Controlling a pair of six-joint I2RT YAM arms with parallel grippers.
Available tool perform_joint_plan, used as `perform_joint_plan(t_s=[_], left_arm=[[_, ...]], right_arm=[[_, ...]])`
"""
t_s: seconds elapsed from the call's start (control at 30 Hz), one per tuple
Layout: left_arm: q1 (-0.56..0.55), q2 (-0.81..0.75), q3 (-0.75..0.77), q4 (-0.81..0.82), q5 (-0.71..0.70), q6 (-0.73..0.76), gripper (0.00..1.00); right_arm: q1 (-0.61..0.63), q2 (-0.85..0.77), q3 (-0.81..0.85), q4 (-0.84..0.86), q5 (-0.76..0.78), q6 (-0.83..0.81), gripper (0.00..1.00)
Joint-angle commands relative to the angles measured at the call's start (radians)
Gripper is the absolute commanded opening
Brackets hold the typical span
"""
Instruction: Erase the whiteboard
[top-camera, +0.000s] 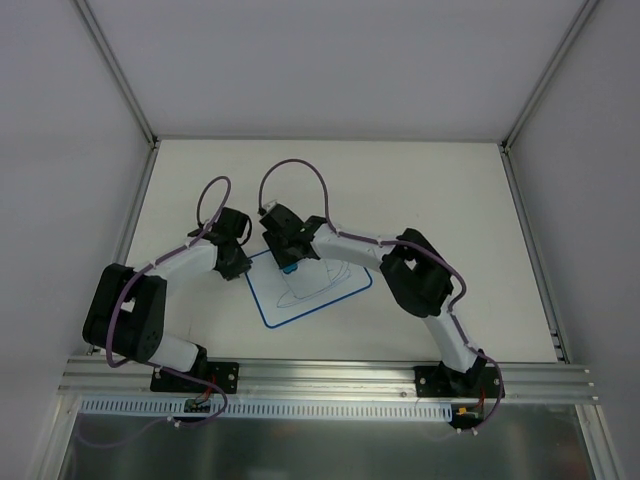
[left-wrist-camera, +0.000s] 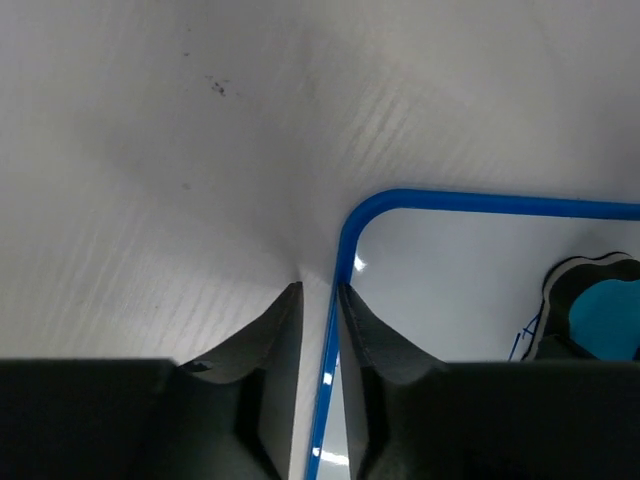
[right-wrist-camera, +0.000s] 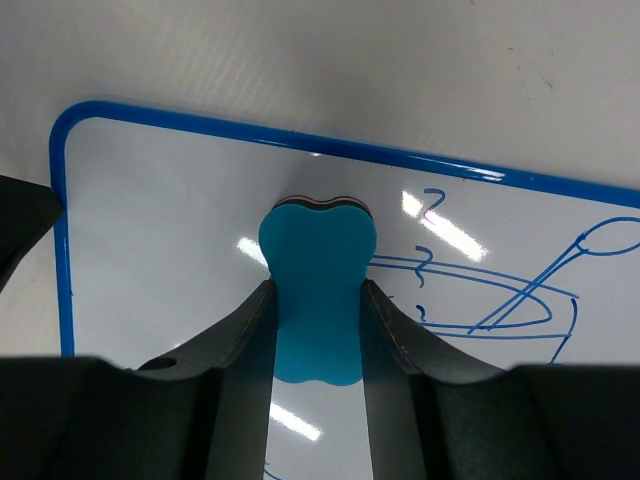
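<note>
**Eraser down on the board, left gripper at the rim**

Here we are over the table (top-camera: 400, 190), and the whiteboard (top-camera: 322, 300) lies flat on it, turned at an angle, between the two arms. The right gripper (top-camera: 287, 258) sits above the board's far-left part, jaws closed on the blue eraser (top-camera: 288, 268). The left gripper (top-camera: 238, 262) is at the board's left edge.

The right wrist view shows the grip plainly: the right gripper (right-wrist-camera: 318, 285) pinches the teal eraser (right-wrist-camera: 318, 240) by its waist, and the eraser's far end sits on the whiteboard (right-wrist-camera: 170, 200), just inside the blue far rim. To the right is the drawing (right-wrist-camera: 500, 300), a blue bowl with a spoon-like line (only faint loops from above).

The left wrist view gives what the top camera cannot. The left gripper (left-wrist-camera: 318, 310) has its jaws narrow, one of its fingers (left-wrist-camera: 280, 335) over bare table (left-wrist-camera: 150, 150), the other over the whiteboard (left-wrist-camera: 450, 260), and the blue rim runs up between them to a rounded corner just beyond the tips. Whether they press that rim, I cannot tell. At the right margin the eraser (left-wrist-camera: 605, 320) peeks in, resting on the board.
</note>
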Motion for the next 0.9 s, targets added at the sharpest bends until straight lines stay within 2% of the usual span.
perform_joint_plan(t_s=[0.0, 0.17, 0.4, 0.63, 0.87], left_arm=[[0.007, 0.043, -0.042, 0.015, -0.004, -0.035, 0.19], [0.005, 0.057, -0.05, 0.018, -0.011, -0.04, 0.0], [0.005, 0.062, -0.044, 0.016, -0.004, -0.021, 0.0], [0.005, 0.063, -0.044, 0.016, -0.002, -0.015, 0.0], [0.005, 0.063, -0.044, 0.016, 0.001, -0.006, 0.0]], right_arm=[[0.016, 0.006, 0.02, 0.01, 0.061, 0.053, 0.0], [-0.009, -0.03, -0.018, -0.043, 0.167, 0.096, 0.0], [-0.098, -0.086, -0.095, -0.127, 0.214, 0.133, 0.0], [-0.246, -0.118, -0.165, -0.184, 0.208, 0.141, 0.0], [-0.217, -0.015, 0.008, -0.29, 0.161, 0.124, 0.0]])
